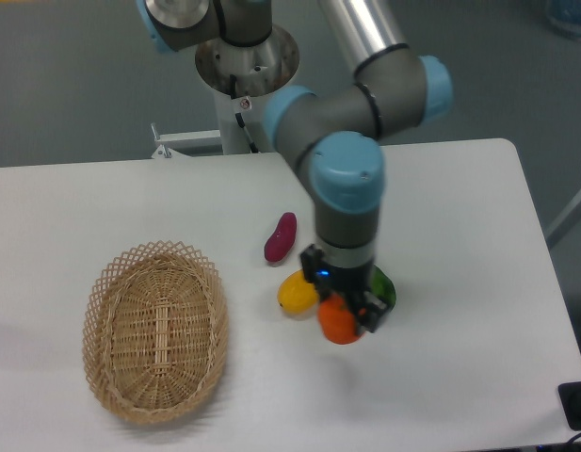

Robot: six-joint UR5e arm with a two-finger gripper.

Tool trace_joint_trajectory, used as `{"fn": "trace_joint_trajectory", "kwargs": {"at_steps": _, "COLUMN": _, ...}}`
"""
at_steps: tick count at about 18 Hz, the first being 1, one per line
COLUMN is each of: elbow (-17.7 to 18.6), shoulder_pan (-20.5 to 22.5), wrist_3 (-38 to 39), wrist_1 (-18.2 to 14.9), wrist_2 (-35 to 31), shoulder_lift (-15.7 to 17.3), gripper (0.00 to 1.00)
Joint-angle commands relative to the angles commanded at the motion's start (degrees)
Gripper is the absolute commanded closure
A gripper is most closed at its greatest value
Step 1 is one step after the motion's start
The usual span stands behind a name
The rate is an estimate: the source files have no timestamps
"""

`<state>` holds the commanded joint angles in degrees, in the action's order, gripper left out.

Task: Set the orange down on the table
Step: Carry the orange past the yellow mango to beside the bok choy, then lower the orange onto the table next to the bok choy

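Note:
The orange point(338, 322) is a small round bright orange fruit, held between the fingers of my gripper point(345, 311) right of centre over the white table point(459, 217). The gripper is shut on it from above. The orange hangs well above the tabletop. The upper part of the orange is hidden by the gripper.
A yellow-orange mango-like fruit point(297, 293) lies just left of the gripper. A green vegetable point(384, 288) sits behind it, mostly hidden. A dark red oblong piece point(280, 237) lies farther back. An oval wicker basket point(155, 328) stands at the front left.

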<state>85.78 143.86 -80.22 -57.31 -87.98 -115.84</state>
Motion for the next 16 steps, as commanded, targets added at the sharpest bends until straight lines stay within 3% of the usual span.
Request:
{"fn": "trace_joint_trajectory", "kwargs": {"at_steps": 3, "elbow": -0.26, "shoulder_pan": 2.90, "wrist_3": -6.34, "wrist_1": 0.61, "wrist_2": 0.09, "shoulder_lift": -2.27, "gripper": 0.32}}
{"fn": "trace_joint_trajectory", "kwargs": {"at_steps": 5, "elbow": -0.87, "shoulder_pan": 3.53, "wrist_3": -7.49, "wrist_1": 3.50, "wrist_2": 0.00, "shoulder_lift": -4.56, "gripper": 0.32}}
{"fn": "trace_joint_trajectory", "kwargs": {"at_steps": 8, "elbow": -1.05, "shoulder_pan": 4.14, "wrist_3": -7.32, "wrist_1": 4.22, "wrist_2": 0.00, "shoulder_lift": -6.32, "gripper": 0.32}}
{"fn": "trace_joint_trajectory", "kwargs": {"at_steps": 16, "elbow": 1.66, "shoulder_pan": 4.85, "wrist_3": -5.48, "wrist_1": 4.22, "wrist_2": 0.09, "shoulder_lift": -7.21, "gripper": 0.31}}
